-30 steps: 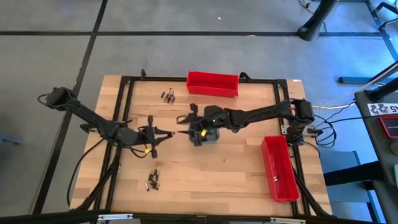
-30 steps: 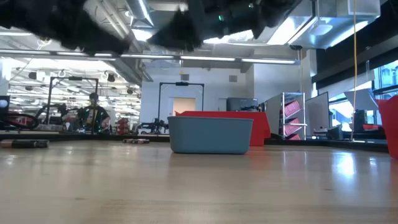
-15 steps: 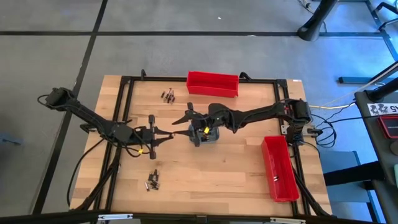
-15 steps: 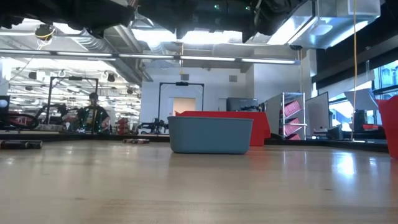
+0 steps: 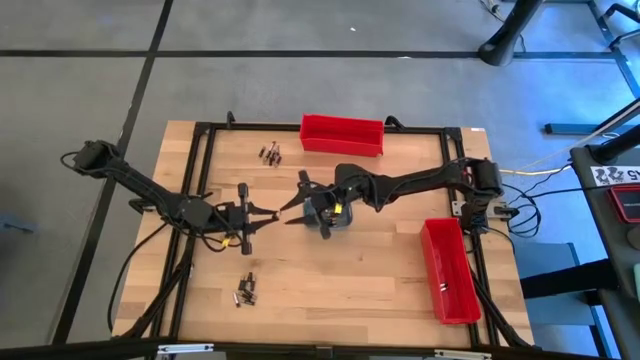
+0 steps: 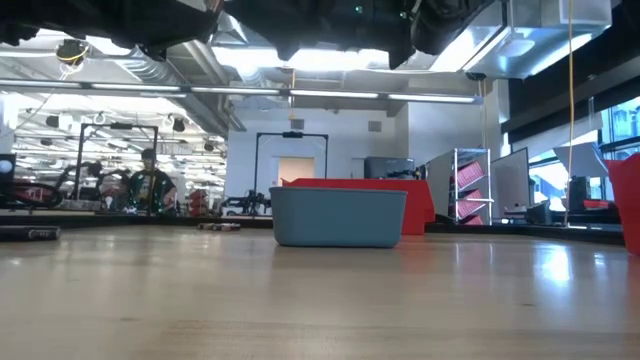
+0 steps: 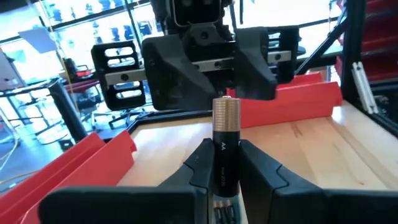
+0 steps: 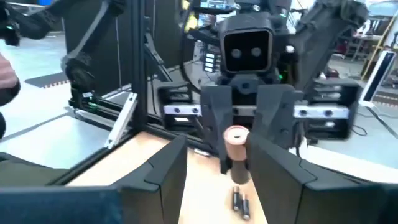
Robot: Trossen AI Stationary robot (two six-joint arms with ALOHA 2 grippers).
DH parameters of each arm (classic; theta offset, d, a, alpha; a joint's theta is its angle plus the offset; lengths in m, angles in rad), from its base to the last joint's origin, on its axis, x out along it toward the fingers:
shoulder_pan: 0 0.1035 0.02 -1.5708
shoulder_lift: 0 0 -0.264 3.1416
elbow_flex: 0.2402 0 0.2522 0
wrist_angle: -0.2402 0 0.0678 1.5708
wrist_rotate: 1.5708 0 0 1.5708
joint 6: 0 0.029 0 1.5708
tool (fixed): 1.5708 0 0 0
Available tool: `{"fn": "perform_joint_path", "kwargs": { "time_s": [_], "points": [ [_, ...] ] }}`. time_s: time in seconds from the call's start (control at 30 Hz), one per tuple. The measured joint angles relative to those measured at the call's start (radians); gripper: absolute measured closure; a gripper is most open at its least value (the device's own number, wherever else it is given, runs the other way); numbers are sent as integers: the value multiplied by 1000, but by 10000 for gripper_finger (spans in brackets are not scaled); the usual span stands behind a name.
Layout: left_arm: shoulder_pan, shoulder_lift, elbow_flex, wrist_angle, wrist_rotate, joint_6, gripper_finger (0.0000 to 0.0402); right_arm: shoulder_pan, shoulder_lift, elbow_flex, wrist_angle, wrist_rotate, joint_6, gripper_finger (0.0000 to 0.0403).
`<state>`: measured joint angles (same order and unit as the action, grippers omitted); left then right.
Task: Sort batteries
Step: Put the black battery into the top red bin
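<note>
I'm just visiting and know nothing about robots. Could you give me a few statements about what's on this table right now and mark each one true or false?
1. The left pincer grips an AA battery standing between its fingers. True.
2. The right pincer is clamped shut on that battery. False: its fingers stand open on either side of the battery, facing the left pincer.
3. Two red bins sit on the table, one at the far edge and one at the right side. True.
4. All loose batteries are already in the bins. False: small clusters lie on the bare wood.
</note>
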<state>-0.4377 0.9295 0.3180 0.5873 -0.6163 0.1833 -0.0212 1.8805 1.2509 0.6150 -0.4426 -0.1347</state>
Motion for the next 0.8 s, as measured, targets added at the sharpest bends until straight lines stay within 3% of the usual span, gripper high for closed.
{"fn": "perform_joint_path", "kwargs": {
  "time_s": [0.17, 0.37, 0.5, 0.8],
  "points": [
    [0, 0, 0, 1, 4, 3, 357, 20, 10, 0, 36, 86, -1, 233],
    [1, 0, 0, 2, 8, 2, 357, 44, 10, 0, 74, 118, -10, 233],
    [1, 0, 0, 1, 8, 0, 354, 51, 10, 1, 65, 211, -27, 233],
    [0, 0, 0, 1, 9, 0, 354, 47, 28, 1, 63, 176, -27, 233]
  ]
}}
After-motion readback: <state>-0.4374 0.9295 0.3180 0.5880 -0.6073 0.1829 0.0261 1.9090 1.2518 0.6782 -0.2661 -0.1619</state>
